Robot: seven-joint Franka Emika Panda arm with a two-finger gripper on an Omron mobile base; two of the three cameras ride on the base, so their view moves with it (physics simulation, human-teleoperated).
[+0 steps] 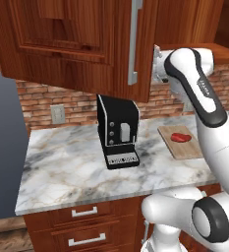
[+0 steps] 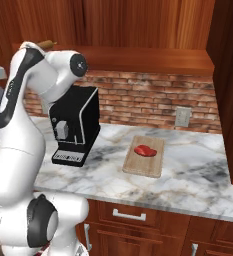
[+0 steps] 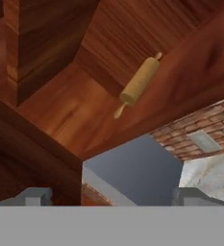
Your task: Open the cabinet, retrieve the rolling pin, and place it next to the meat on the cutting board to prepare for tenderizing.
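Marble counter (image 1: 76, 167) runs below a brick wall, and on it you have the black coffee machine (image 1: 117, 130) with the cutting board (image 2: 145, 156) just beside it; the meat (image 2: 144, 150) lies on the board. Above, the cabinet (image 1: 81, 39) has its door swung out over the counter. You can see the rolling pin (image 3: 140, 82) lying on the cabinet floor inside, near the front edge. Your gripper (image 3: 111, 194) sits up at cabinet height with its fingers spread wide apart and nothing between them, well apart from the pin
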